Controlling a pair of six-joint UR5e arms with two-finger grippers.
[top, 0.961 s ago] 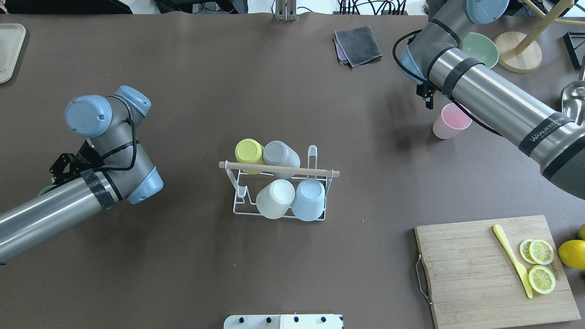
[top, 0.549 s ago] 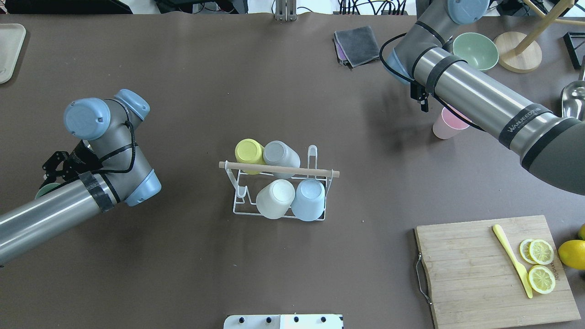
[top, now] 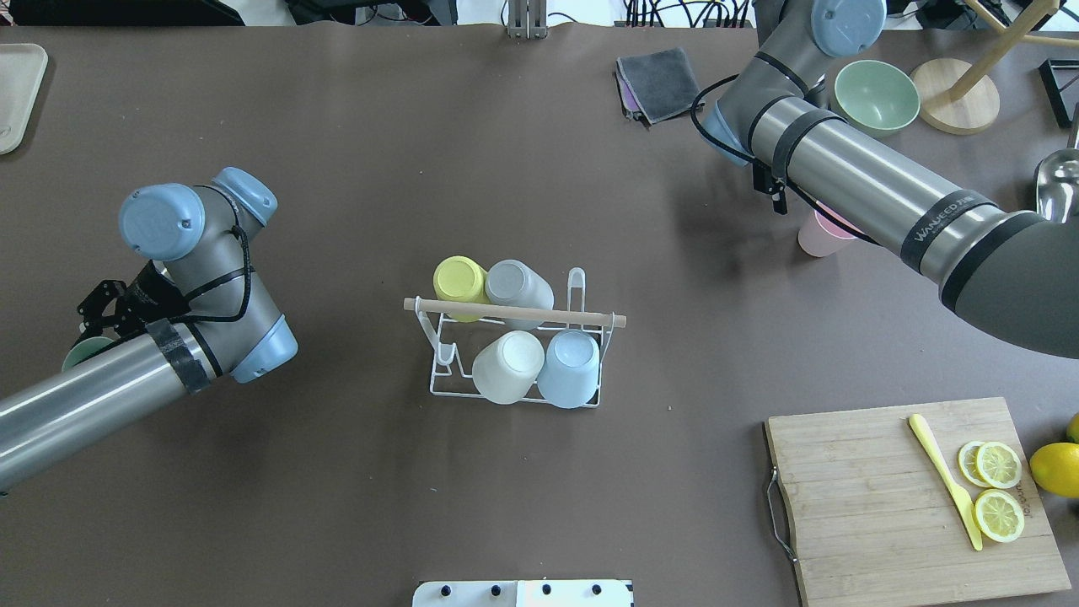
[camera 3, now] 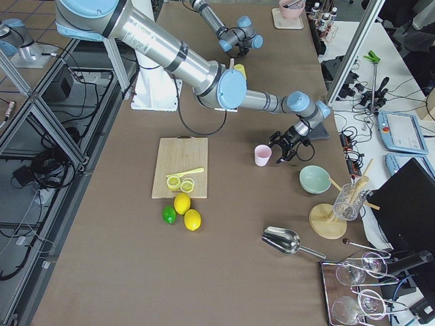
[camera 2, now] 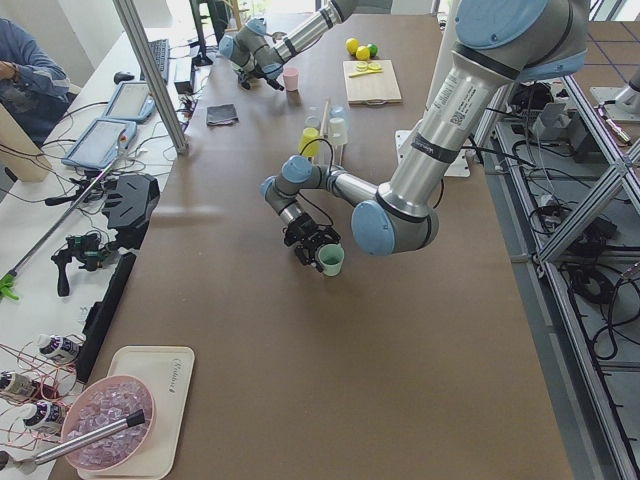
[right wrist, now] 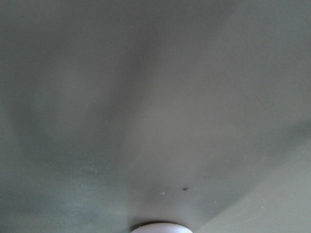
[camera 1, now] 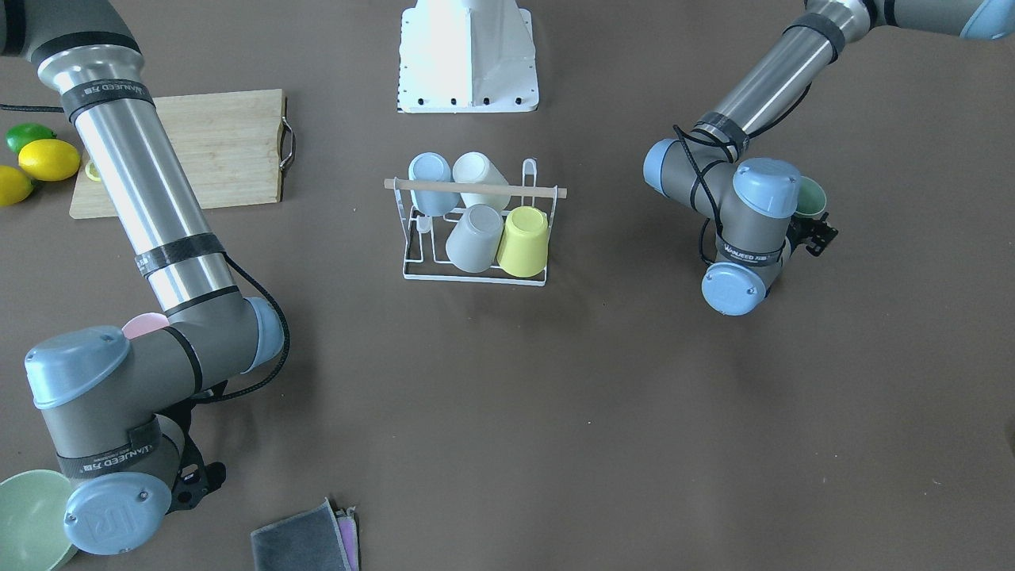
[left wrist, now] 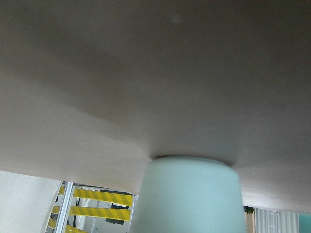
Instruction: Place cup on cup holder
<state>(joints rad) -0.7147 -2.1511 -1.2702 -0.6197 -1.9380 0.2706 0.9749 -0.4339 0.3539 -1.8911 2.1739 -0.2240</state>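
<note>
"How far along is it, do you reckon?"

"Well along. The cup holder (top: 514, 314) sits mid-table with four cups upended on its prongs. A yellow cup (top: 458, 282) and a grey cup (top: 514, 287) are on the far row, and a white cup (top: 508, 364) and a light blue cup (top: 570, 367) on the near row. Two prongs look free, one near left and one far right."

"So what's left?"

"Two cups are on the table, not racked yet. A green cup (camera 2: 331, 260) is out at the left, well apart from the rack. The left gripper (camera 2: 312, 245) is right against it, but I can't tell whether it has clamped on. A pink cup (camera 3: 262, 155) stands far right with the right gripper (camera 3: 289, 146) just beside it. That one's jaws are wide open."

"Anything in them?"

"The pink cup is upright and looks empty. So does the green bowl (top: 877, 94) beyond it."
</note>
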